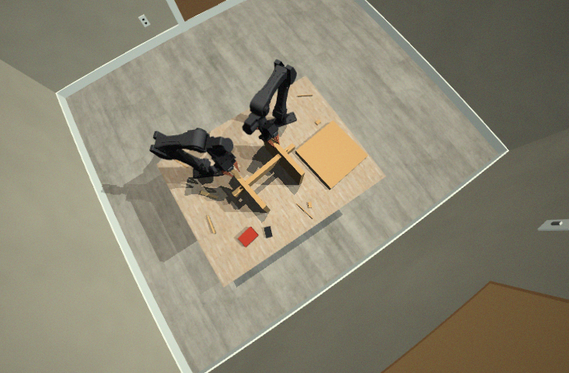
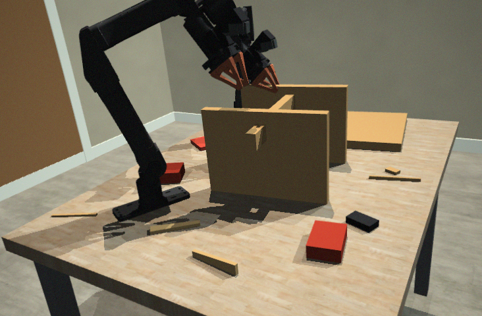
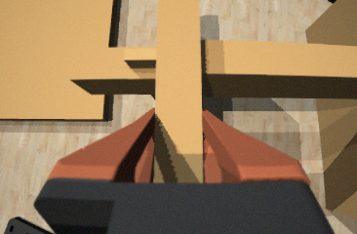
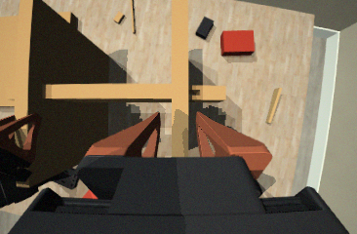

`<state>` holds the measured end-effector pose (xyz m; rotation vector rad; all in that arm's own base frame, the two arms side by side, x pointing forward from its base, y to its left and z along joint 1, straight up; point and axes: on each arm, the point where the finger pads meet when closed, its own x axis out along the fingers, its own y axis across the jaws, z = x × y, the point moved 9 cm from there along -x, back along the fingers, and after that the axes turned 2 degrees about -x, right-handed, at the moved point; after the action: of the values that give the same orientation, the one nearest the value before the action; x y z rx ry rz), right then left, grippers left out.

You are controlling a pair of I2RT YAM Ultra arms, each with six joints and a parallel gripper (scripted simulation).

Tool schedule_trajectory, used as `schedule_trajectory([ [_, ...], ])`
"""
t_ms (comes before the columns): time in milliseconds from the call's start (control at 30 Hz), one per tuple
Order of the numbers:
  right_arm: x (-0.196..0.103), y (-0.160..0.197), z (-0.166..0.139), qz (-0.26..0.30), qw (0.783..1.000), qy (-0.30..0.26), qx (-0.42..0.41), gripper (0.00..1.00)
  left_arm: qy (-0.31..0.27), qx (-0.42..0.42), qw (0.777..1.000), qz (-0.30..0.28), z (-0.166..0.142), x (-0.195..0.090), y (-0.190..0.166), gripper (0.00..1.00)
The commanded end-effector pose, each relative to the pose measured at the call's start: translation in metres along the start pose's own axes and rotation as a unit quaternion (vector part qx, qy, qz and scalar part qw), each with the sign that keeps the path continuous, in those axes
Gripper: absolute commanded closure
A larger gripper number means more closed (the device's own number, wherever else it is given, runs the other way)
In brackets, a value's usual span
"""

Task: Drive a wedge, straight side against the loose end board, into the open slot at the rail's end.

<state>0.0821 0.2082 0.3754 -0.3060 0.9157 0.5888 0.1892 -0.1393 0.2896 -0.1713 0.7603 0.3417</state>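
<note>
Rail's (image 1: pixel 267 168) (image 2: pixel 284 101) (image 3: pixel 284 60) (image 4: pixel 108 92) near-end slot (image 4: pixel 196 92) open, wedge undriven; far end seemingly wedged; left hand (image 1: pixel 274 141) (image 2: pixel 276 89) (image 3: pixel 178 113) (image 4: pixel 26 117) clamping far board (image 1: pixel 289 160) (image 2: pixel 336 122) (image 3: pixel 178 73) (image 4: pixel 22 63); right (image 1: pixel 231 170) (image 2: pixel 245 87) (image 4: pixel 178 114) part-open, empty; driving, withdrawal left.

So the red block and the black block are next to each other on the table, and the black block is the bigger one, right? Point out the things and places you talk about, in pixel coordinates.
Not quite: the red block (image 1: pixel 247 236) (image 2: pixel 326 240) (image 4: pixel 237 42) is the bigger one, as the exterior view shows. They are next to each other on the table.

Pale wood-look boards (image 1: pixel 251 192) (image 2: pixel 271 156) (image 3: pixel 178 58) (image 4: pixel 179 54), smooth and matt (the red block (image 1: pixel 247 236) (image 2: pixel 326 234) (image 4: pixel 237 42) too, material unclear).
</note>
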Motion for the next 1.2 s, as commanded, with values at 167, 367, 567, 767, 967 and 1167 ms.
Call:
schedule_trajectory([
  [167,-0.014,-0.003,0.009,0.014,0.999,-0.03,0.015,0.6,-0.023,-0.017,0.999,-0.016,0.01,-0.008,0.001,0.6],
  [367,-0.014,-0.003,0.009,0.014,0.999,-0.03,0.015,0.6,-0.023,-0.017,0.999,-0.017,0.01,-0.008,0.001,0.6],
  [567,-0.014,-0.003,0.009,0.014,0.999,-0.03,0.015,0.6,-0.015,0.0,1.0,0.0,0.011,-0.009,0.001,0.6],
  [767,-0.014,-0.003,0.009,0.014,0.999,-0.03,0.015,0.6,-0.021,-0.016,1.0,-0.013,0.017,-0.016,0.003,0.6],
  [967,-0.014,-0.003,0.009,0.014,0.999,-0.03,0.015,0.6,-0.012,0.002,1.0,0.006,0.029,-0.027,0.002,0.6],
  [1167,-0.014,-0.003,0.009,0.014,0.999,-0.03,0.015,0.6,-0.011,0.001,1.0,0.008,0.046,-0.044,0.001,0.6],
])
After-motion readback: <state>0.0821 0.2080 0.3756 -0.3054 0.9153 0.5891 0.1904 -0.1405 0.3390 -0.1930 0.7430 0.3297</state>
